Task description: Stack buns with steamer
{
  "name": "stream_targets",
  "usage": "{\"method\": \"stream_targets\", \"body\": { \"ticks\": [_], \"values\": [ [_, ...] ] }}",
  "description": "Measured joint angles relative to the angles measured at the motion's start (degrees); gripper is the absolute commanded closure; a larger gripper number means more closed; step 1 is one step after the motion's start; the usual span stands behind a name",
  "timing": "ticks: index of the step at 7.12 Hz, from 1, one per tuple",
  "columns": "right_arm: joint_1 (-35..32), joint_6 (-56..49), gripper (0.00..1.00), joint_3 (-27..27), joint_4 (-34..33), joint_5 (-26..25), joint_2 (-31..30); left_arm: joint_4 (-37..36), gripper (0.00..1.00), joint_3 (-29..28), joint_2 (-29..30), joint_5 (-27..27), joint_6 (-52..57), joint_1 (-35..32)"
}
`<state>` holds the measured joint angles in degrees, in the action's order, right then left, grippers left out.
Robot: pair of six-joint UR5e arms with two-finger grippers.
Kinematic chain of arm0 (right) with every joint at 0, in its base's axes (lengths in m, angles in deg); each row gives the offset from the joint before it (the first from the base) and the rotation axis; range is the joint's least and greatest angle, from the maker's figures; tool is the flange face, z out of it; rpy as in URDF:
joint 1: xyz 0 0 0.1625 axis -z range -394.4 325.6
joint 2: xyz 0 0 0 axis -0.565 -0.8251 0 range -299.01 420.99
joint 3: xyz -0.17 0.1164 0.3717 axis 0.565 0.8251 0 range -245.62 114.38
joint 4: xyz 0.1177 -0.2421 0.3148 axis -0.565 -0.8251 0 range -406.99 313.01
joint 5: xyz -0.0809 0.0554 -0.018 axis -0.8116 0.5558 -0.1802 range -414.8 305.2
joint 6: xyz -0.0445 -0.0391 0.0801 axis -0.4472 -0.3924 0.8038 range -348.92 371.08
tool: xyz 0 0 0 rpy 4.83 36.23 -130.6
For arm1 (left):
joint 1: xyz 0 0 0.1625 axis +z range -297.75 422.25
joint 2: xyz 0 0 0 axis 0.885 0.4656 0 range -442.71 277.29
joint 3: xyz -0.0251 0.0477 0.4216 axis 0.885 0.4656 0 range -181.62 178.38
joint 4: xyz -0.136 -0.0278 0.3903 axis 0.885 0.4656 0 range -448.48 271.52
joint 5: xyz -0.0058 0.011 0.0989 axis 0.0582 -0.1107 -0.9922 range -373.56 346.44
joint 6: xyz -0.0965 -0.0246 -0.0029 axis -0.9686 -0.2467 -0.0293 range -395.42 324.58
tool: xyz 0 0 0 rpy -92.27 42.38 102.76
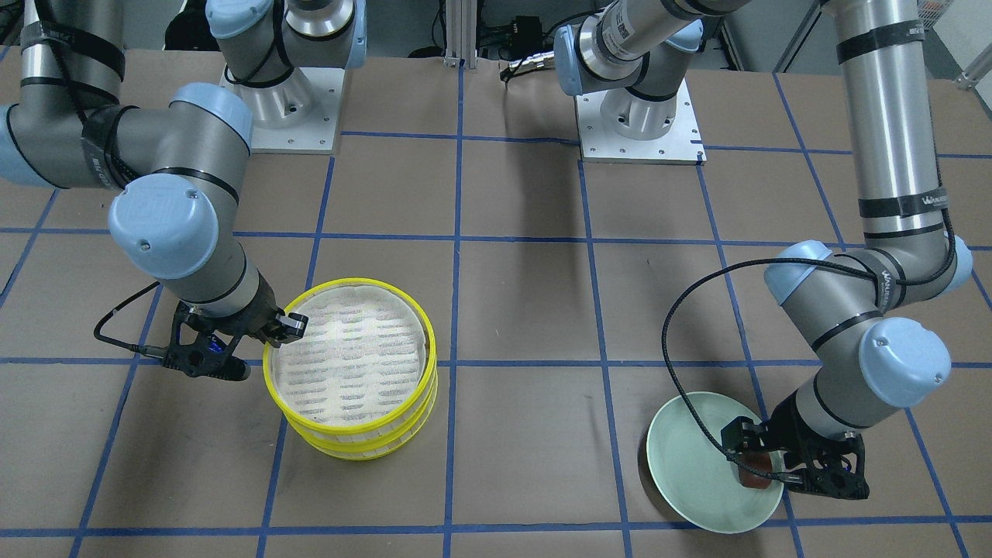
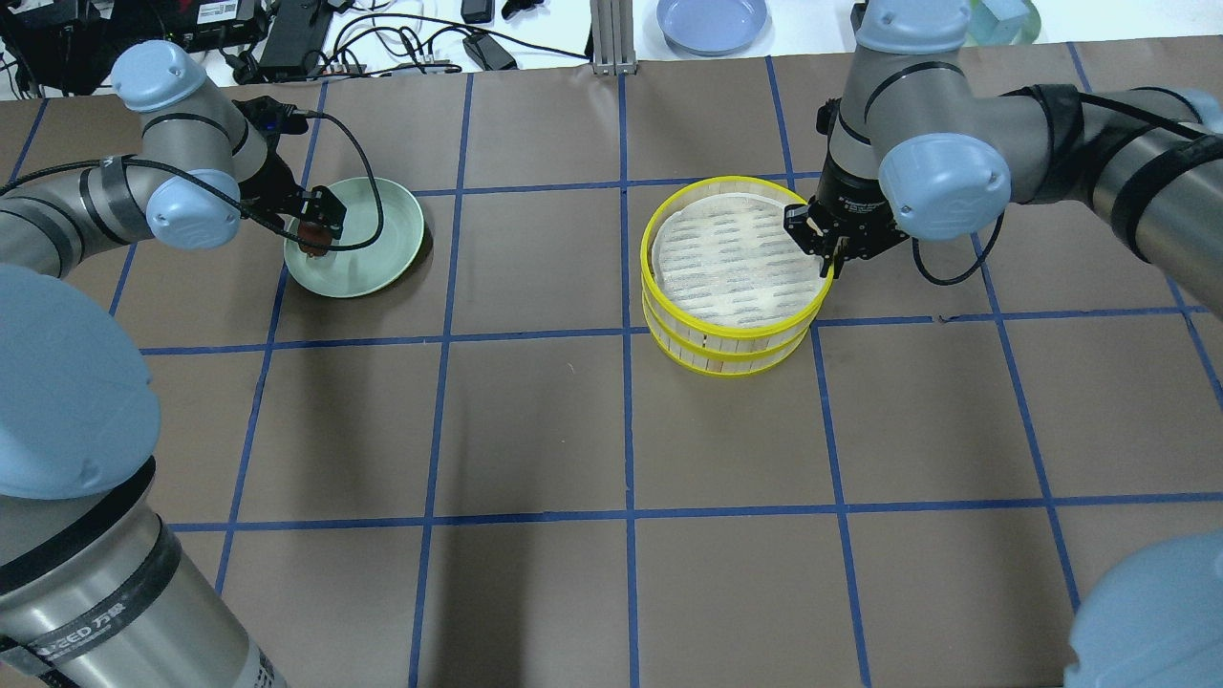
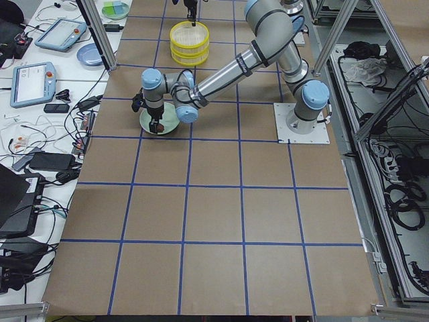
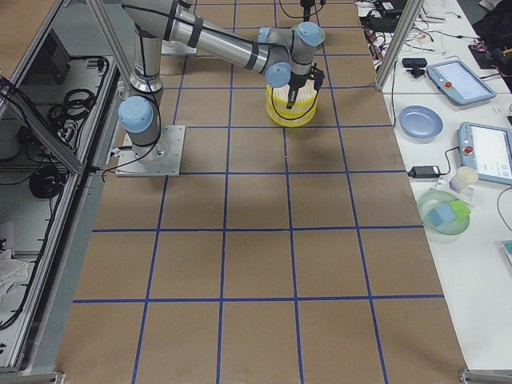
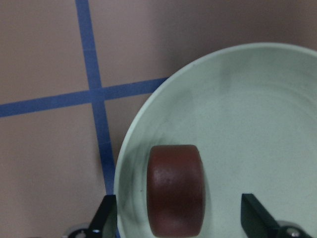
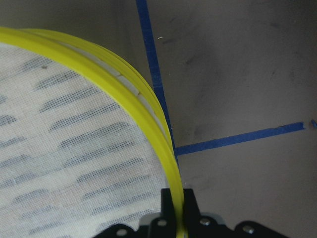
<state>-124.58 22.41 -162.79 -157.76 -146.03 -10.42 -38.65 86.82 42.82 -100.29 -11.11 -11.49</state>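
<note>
The steamer's two tiers stand stacked, yellow rims one over the other (image 2: pixel 731 258), (image 1: pixel 349 356). The top tier's mesh floor is bare. My right gripper (image 2: pixel 827 250) is shut on the top tier's rim at its edge; the right wrist view shows the yellow rim (image 6: pixel 148 124) pinched between the jaws. The dark reddish-brown bun (image 5: pixel 176 191) lies on the pale green plate (image 5: pixel 247 109), near its rim. My left gripper (image 2: pixel 313 239) is open, low over the plate, one finger on each side of the bun (image 1: pixel 756 474). The cream-white bun is not in view.
The green plate (image 2: pixel 382 234) sits far to the left of the steamer, with bare brown table and blue tape lines between. A blue plate (image 2: pixel 712 21) and cables lie on the bench beyond the table's far edge. The arm bases (image 1: pixel 639 116) stand at the robot's side.
</note>
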Motion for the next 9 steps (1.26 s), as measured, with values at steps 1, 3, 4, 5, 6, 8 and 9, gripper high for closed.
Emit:
{"method": "stream_targets", "body": {
  "ticks": [1,3,4,5,6,8,9],
  "values": [
    [0.0,-0.03,1.0,-0.23,-0.03,0.0,0.01,-0.51,0.66,-0.07,0.39,1.76,-0.13,0.0],
    [0.0,-0.07,1.0,-0.35,-0.59,0.07,0.03,-0.89,1.0,0.16,0.93,3.06,-0.11,0.0],
    [0.0,-0.08,1.0,-0.34,-1.88,0.09,-0.01,-0.94,1.0,0.31,1.14,3.18,-0.04,0.0],
    [0.06,-0.1,1.0,-0.3,-3.29,0.05,-0.07,-0.87,1.0,0.22,1.08,3.19,0.07,0.0],
    [0.12,-0.16,1.0,-0.31,-3.9,0.02,-0.04,-0.67,1.0,-0.01,0.61,3.17,0.05,0.0],
    [0.17,-0.05,0.82,-0.39,-3.81,-0.02,0.05,0.34,1.0,-0.13,-1.68,3.15,-2.37,-0.18],
    [0.18,-0.05,0.68,-0.41,-3.75,-0.08,0.16,1.39,1.0,-0.17,-3.48,3.14,-3.85,-0.37]
  ]
}}
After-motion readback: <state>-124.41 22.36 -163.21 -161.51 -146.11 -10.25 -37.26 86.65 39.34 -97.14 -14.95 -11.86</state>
